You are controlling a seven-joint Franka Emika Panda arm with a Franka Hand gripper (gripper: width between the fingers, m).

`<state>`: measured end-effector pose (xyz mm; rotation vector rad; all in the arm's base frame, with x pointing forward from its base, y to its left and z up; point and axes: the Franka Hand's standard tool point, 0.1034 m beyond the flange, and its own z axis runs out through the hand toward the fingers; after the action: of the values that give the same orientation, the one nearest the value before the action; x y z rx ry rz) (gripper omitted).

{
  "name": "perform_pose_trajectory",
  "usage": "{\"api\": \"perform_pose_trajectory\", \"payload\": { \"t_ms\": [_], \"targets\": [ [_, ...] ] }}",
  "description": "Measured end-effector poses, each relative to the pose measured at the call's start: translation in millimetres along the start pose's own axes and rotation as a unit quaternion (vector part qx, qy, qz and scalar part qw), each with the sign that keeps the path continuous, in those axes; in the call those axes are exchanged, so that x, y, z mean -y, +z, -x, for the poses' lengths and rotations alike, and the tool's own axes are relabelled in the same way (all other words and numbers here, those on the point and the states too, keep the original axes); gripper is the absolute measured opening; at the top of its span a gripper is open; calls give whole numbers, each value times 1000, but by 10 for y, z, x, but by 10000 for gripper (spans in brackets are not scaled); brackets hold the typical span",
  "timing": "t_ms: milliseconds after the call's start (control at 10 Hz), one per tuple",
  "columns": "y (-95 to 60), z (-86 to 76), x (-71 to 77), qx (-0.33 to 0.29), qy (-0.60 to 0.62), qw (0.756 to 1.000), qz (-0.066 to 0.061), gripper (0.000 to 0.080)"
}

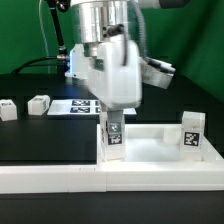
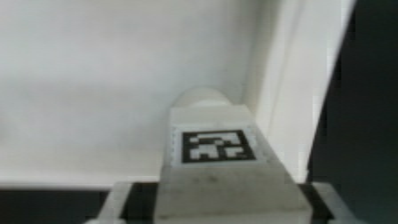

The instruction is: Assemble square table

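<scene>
We see the square top (image 1: 150,143) lying flat on the black worktop (image 1: 40,135), by its front edge and towards the exterior view's right, with its near side close against the long white L-shaped wall (image 1: 100,176). One leg (image 1: 114,140) stands upright at the top's near corner on the exterior view's left, its tag facing the camera; whether its foot is seated in the socket we cannot tell. The gripper (image 1: 113,122) pinches this leg from above. In the wrist view its fingers (image 2: 128,206) are partly closed against the leg's two sides, with the tagged face between them and the pale floor and raised rim of the top beyond. The arm (image 1: 108,40) comes straight down over that corner, the wrist vertical and the gripper pointing at the worktop. A second leg (image 1: 192,132) stands upright at the top's corner on the exterior view's right. Behind the arm, the marker board (image 1: 78,105) lies flat. Two loose legs (image 1: 38,103) lie near the worktop's edge on the exterior view's left, well apart from the top.
</scene>
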<state>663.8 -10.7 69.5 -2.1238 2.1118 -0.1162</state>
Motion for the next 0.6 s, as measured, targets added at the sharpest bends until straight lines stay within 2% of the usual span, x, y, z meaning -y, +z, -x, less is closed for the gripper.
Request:
{"api": "perform_pose_trajectory", "payload": {
  "t_ms": [100,300,400,500,600],
  "targets": [
    [2,57,11,7,105,994,-8,288],
    [3,69,30,21,270,962,-32,288],
    [9,66,29,18,326,945,-34,288],
    [10,61,28,15,340,940,-35,288],
    [9,58,28,14,324,945,-36,289]
  ]
}}
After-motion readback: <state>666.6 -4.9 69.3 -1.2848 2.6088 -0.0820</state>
